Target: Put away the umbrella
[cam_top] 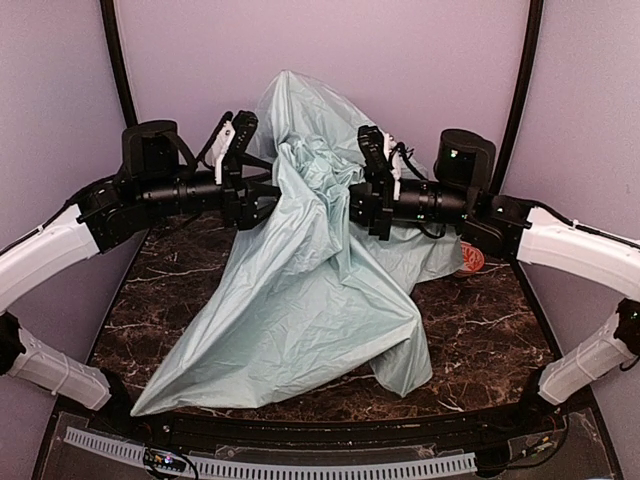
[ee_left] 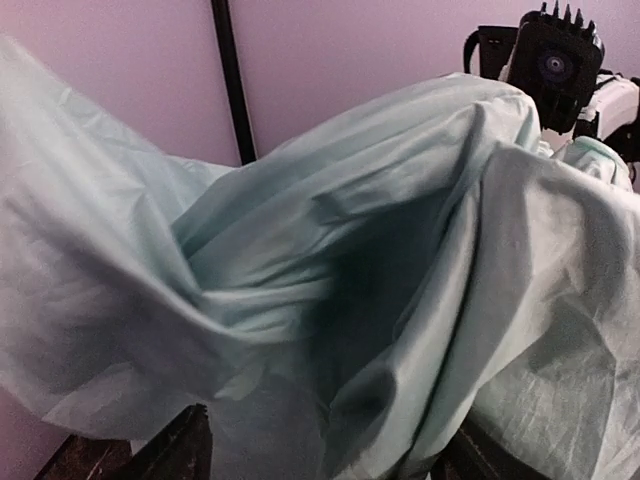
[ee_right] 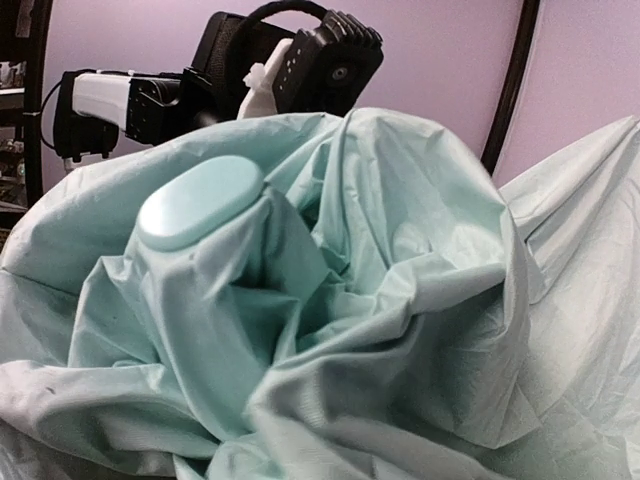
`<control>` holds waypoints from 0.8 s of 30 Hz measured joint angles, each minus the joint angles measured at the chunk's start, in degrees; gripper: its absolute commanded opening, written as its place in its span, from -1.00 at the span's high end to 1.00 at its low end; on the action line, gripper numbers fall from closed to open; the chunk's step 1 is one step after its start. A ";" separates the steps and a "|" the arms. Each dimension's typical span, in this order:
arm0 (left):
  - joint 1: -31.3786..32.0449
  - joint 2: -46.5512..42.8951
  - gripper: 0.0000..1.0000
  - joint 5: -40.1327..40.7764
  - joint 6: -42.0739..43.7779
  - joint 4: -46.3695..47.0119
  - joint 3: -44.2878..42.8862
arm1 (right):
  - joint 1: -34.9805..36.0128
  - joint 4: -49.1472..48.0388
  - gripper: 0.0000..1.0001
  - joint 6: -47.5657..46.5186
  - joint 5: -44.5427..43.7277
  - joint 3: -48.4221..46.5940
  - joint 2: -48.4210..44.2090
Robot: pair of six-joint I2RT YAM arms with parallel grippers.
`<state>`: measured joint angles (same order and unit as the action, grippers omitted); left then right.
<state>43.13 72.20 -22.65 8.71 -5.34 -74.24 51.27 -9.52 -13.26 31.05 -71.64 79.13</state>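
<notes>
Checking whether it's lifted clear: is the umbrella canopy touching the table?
Touching. Top view: the umbrella canopy is held up over the marble table, its hem hanging down toward the front.

The surface [cam_top: 480, 330] is a dark brown, marble-patterned slab with thin white veins, and it shows bare along its left and right sides. Over its middle hangs the umbrella [cam_top: 300, 300]. Its pale mint-green fabric is crumpled and rises high toward the back, then fans down in a broad sheet to the near edge. One corner reaches the front left and a rounded fold hangs right of centre. Near the right rear, just beside the fabric, a small red-and-white object [cam_top: 471, 260] peeks out, too hidden to name.
</notes>
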 measured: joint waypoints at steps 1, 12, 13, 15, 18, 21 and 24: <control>0.00 -0.79 -0.68 2.40 0.20 -0.42 0.00 | 0.00 0.39 1.00 0.22 -1.31 0.20 -0.42; -2.47 -11.34 -0.65 15.61 2.91 -2.08 0.04 | -3.04 6.75 1.00 8.24 -18.10 0.96 -5.99; -2.49 -12.31 -0.64 13.20 3.45 -2.21 0.31 | -3.50 7.58 1.00 9.40 -20.48 0.15 -5.92; -2.21 -14.27 -0.65 8.20 4.35 -2.25 1.42 | -4.96 9.77 1.00 11.43 -25.03 -2.05 -5.44; -0.61 -16.96 -0.72 3.04 6.21 -2.67 3.30 | -7.80 12.63 1.00 14.51 -30.32 -5.77 -4.09; 0.59 -17.53 -0.81 0.13 8.09 -4.48 3.52 | -9.88 15.10 1.00 16.65 -34.12 -9.35 -2.16; 0.81 -16.61 -0.82 -2.03 9.46 -6.27 3.52 | -10.78 17.03 1.00 17.79 -37.05 -11.61 -0.57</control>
<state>43.94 55.59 -24.69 18.17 -11.62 -70.72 40.49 7.51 4.54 -6.00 -83.24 78.56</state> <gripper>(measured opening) 0.906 0.022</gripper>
